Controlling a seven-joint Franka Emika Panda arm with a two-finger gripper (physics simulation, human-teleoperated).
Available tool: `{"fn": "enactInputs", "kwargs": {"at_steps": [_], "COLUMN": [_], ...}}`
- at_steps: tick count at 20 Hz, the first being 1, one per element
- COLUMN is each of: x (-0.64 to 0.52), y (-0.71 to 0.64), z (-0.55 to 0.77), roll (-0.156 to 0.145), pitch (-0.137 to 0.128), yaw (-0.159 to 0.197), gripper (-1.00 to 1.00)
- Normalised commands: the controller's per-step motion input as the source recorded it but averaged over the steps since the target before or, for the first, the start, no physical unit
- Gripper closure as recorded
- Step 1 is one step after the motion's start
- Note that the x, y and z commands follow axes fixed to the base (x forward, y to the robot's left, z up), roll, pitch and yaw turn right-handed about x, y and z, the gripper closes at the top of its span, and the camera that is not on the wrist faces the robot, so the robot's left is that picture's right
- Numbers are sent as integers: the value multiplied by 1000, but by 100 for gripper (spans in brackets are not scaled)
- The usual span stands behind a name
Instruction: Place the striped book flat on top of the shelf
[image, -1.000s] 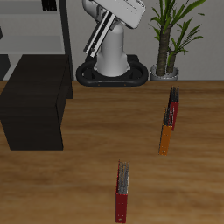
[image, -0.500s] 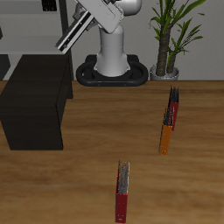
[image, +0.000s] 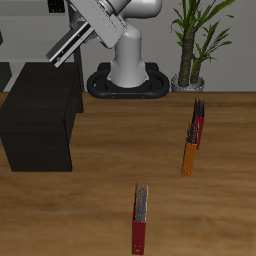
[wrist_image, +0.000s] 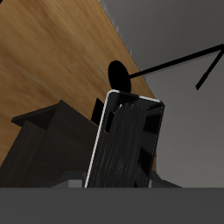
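Observation:
The striped book (image: 62, 47), with narrow black and white stripes, is held in my gripper (image: 80, 30), which is shut on it. It hangs tilted in the air above the back edge of the shelf (image: 40, 115), a low matte black cabinet with a flat top, and is apart from it. In the wrist view the book (wrist_image: 127, 140) shows as a dark slab with a pale rim, and the shelf (wrist_image: 44, 140) lies beyond it. The fingers themselves are partly visible in that view.
A tall grey open rack (image: 30, 30) stands behind the shelf. A potted plant (image: 195, 40) stands beside the robot base (image: 128, 80). An orange book (image: 188, 152) and a red book (image: 199, 125) stand upright mid-table. Another red book (image: 137, 228) stands near the front edge.
The arm has swung sideways from in front of the robot base toward the shelf, carrying the striped book with it. The book now hangs over the shelf's back edge.

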Motion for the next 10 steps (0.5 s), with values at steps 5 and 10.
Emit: {"fn": "enactInputs", "kwargs": {"at_steps": [5,10], "x": [112,129], "y": [-322,-288], "z": [-233,-306], "roll": [-54,-51], "pitch": [32,58], "yaw": [16,6], "gripper": [100,100]}}
